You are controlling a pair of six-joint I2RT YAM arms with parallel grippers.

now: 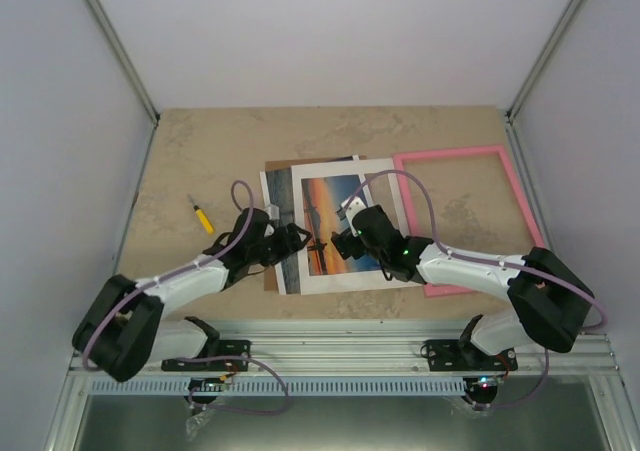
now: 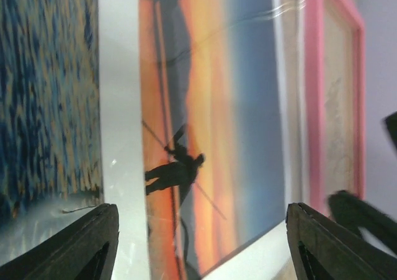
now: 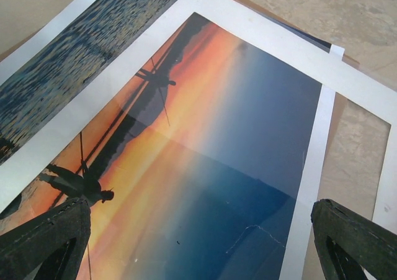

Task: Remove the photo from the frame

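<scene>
Both arms stretch forward and bend inward toward the photo (image 1: pixel 328 203), elbows out and wrists angled down. The left gripper (image 1: pixel 298 239) hangs low over its left edge and the right gripper (image 1: pixel 338 243) over its near middle, their tips facing each other, close together. Both pairs of jaws are spread wide with nothing clamped between them.

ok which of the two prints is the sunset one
The sunset print is the one nearer the pink frame, inside the white mat: orange sky and dark silhouettes. The other print shows only dark blue rippled water.
</scene>
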